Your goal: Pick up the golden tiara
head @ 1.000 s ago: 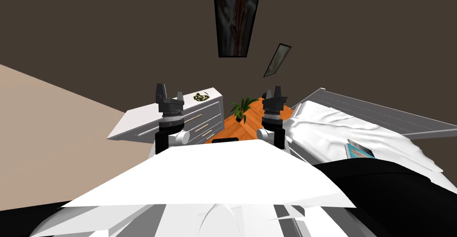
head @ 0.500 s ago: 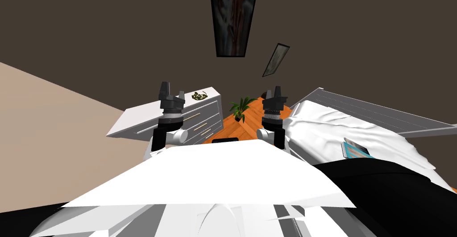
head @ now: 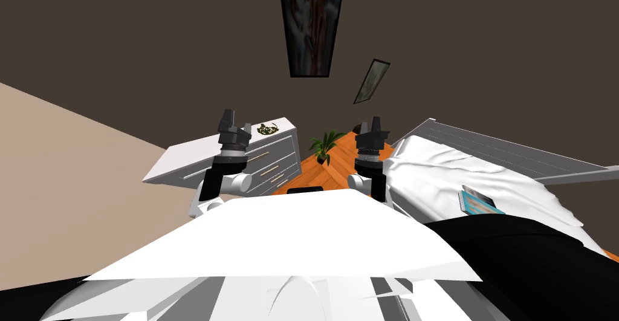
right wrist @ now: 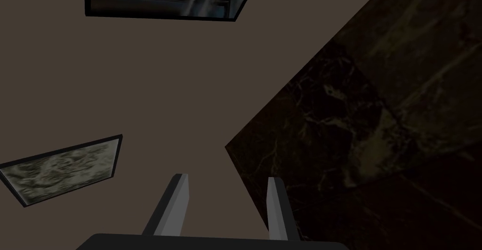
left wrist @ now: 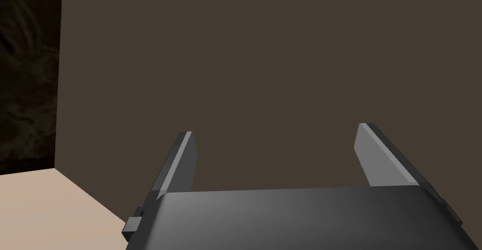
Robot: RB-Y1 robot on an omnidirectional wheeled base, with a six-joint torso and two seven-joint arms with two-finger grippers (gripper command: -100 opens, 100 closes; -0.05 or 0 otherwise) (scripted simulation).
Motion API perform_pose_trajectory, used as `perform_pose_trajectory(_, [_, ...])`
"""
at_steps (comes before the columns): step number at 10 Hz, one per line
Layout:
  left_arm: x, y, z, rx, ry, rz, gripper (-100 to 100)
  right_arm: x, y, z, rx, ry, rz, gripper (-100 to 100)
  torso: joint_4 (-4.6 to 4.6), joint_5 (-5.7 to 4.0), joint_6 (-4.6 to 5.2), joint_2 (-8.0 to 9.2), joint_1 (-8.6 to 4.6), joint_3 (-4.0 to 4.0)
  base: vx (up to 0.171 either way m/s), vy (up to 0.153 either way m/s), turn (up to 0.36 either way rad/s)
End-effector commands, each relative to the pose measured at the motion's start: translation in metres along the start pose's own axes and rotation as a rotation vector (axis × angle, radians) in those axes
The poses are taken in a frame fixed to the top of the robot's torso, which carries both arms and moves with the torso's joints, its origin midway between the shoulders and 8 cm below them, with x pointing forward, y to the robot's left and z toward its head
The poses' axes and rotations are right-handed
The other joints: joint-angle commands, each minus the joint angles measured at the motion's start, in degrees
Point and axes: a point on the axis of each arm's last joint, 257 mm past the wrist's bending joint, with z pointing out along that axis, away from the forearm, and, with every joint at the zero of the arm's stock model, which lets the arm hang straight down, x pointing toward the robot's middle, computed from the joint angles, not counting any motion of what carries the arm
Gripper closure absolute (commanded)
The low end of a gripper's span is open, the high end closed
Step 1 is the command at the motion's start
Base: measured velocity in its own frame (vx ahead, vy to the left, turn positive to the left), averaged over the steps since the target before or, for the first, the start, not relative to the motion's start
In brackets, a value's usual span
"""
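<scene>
Head view, nearest first: the left claw is raised over the near part of the white dresser, and the left wrist view shows its fingers spread wide with nothing between them. The right claw is held up by the bed, fingers narrow with a gap, empty. Beyond the left claw and a little toward my middle, the golden tiara lies on the dresser's top at its far end. It looks broader across than deep, though it is too small to be sure of its axis. The left arm is plainly the nearer, so I judge the reach is forward and slightly inward, then down. One tiara, one dresser, two claws.
</scene>
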Motion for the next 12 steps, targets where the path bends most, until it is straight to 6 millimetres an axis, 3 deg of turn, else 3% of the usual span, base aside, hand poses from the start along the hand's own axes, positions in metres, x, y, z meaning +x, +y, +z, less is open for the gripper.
perform_pose_trajectory(1, [-0.001,-0.001,0.008,-0.013,0.017,0.018,-100,0.000,0.000,0.000,0.000,0.000,0.000,0,0.00,0.00,0.00,0.00,0.00,0.00,-0.040,-0.068,-0.009])
perform_pose_trajectory(5, [-0.001,0.014,0.013,-0.090,0.032,0.035,-100,0.000,0.000,0.000,0.000,0.000,0.000,0,0.01,0.00,0.00,0.05,0.00,0.03,-0.036,-0.048,-0.005])
perform_pose_trajectory(6, [-0.002,0.008,0.019,-0.086,0.045,0.052,-100,0.000,0.000,0.000,0.000,0.000,0.000,0,0.01,-0.01,0.00,0.04,-0.03,0.02,-0.033,-0.064,-0.008])
perform_pose_trajectory(8, [-0.002,0.022,0.017,-0.137,0.046,0.053,-100,0.000,0.000,0.000,0.000,0.000,0.000,0,0.01,-0.02,0.00,0.02,-0.06,0.01,-0.025,-0.045,-0.001])
perform_pose_trajectory(9, [-0.003,0.016,0.024,-0.132,0.058,0.069,-100,0.000,0.000,0.000,0.000,0.000,0.000,0,0.00,0.00,0.00,-0.01,0.04,0.00,-0.028,-0.044,-0.013])
perform_pose_trajectory(11, [-0.003,0.028,0.022,-0.180,0.059,0.071,-100,0.000,0.000,0.000,0.000,0.000,0.000,0,0.00,0.00,0.00,0.01,-0.01,0.01,-0.025,-0.039,-0.002])
perform_pose_trajectory(12, [-0.004,0.023,0.028,-0.181,0.070,0.087,-100,0.000,0.000,0.000,0.000,0.000,0.000,0,0.00,0.01,0.00,-0.02,0.05,-0.01,-0.031,-0.048,-0.016])
